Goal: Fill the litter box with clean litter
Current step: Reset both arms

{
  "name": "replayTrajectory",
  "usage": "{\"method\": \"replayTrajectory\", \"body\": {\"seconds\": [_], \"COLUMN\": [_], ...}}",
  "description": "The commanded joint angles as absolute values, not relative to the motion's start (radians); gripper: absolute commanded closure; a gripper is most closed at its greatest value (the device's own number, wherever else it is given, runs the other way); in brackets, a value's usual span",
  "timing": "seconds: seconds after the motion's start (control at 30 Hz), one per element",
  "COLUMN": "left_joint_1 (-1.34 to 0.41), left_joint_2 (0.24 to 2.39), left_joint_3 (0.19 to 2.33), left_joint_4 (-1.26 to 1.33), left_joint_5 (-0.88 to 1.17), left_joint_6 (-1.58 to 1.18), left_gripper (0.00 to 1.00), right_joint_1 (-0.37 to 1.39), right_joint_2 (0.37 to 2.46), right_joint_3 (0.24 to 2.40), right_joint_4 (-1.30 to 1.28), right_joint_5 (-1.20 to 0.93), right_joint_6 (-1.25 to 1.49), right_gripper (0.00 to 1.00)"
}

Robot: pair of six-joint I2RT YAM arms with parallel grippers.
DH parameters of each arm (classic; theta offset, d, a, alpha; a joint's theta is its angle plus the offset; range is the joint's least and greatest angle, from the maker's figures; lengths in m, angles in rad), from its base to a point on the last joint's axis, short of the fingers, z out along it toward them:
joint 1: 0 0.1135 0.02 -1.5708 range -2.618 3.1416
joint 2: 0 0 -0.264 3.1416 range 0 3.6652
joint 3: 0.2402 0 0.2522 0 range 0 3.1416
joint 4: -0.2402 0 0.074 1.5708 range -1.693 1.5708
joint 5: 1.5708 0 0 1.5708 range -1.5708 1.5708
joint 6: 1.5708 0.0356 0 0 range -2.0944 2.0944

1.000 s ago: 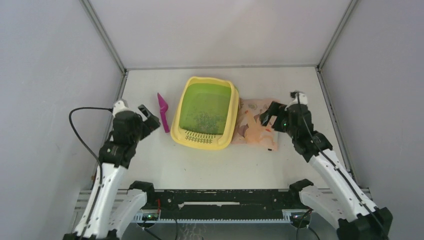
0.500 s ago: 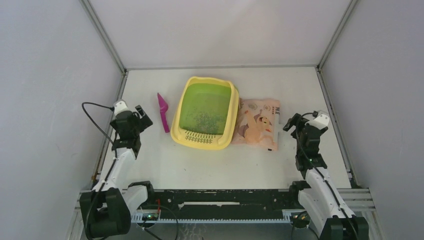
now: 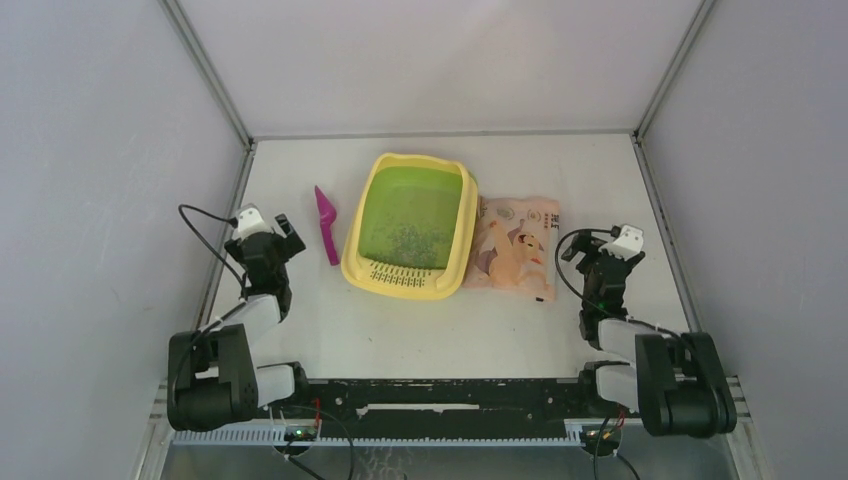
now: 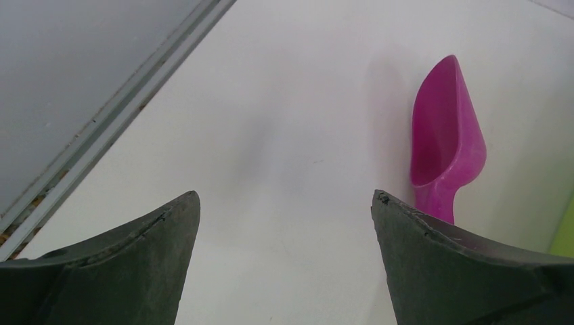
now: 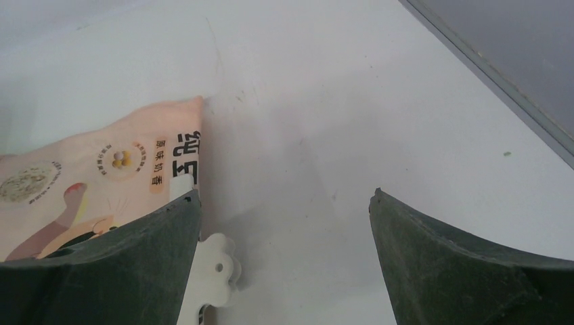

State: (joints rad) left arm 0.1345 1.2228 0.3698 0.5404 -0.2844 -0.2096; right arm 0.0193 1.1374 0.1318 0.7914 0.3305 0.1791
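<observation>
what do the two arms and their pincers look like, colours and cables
The left arm and right arm have white shells, black joints and a looping black cable. Each wrist carries a small white block. The left pincer and right pincer have dark grey, wedge-shaped fingers with scuffed edges.

The litter box [image 3: 354, 262] sits mid-table, its slotted grille [image 3: 402, 273] at the near end. A thin scatter of dark litter [image 3: 412, 240] speckles the near half of the green basin, with much of the floor bare. A magenta scoop [image 3: 327, 222] lies just left of the box, apart from it. A peach-pink printed bag [image 3: 516, 250] lies flat against the box's right side. The 2 arms are folded low over their bases: the left gripper [image 3: 288, 228] is near the scoop, and the right gripper [image 3: 572, 248] is just beside the bag's right edge.
</observation>
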Motion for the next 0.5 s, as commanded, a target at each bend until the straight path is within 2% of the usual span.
{"method": "replayTrajectory", "body": {"seconds": [0.0,0.1,0.2,0.3,0.37,0.47], "left_joint_1": [0.143,0.138,0.132,0.072,0.017,0.008], "left_joint_2": [1.210,1.209,1.220,1.250,1.202,1.162], "left_joint_3": [0.360,0.373,0.443,0.498,0.433,0.326], "left_joint_4": [0.681,0.650,0.478,0.379,0.465,0.676], "left_joint_5": [-0.321,-0.393,-0.541,-0.624,-0.705,-0.713], "left_joint_6": [-0.172,-0.200,-0.288,-0.304,-0.262,-0.188], "left_gripper": [0.00,0.00,0.00,0.00,0.00,0.00], "right_joint_1": [0.020,0.034,0.053,0.098,0.111,0.114], "right_joint_2": [1.261,1.266,1.375,1.328,1.360,1.341], "right_joint_3": [0.131,0.116,0.021,0.045,0.063,0.065], "right_joint_4": [1.104,1.127,1.428,1.327,1.334,1.300], "right_joint_5": [0.294,0.261,0.288,0.292,0.285,0.288], "right_joint_6": [0.117,0.100,0.075,0.038,0.005,0.009], "right_gripper": [0.01,0.01,0.01,0.01,0.01,0.01]}}
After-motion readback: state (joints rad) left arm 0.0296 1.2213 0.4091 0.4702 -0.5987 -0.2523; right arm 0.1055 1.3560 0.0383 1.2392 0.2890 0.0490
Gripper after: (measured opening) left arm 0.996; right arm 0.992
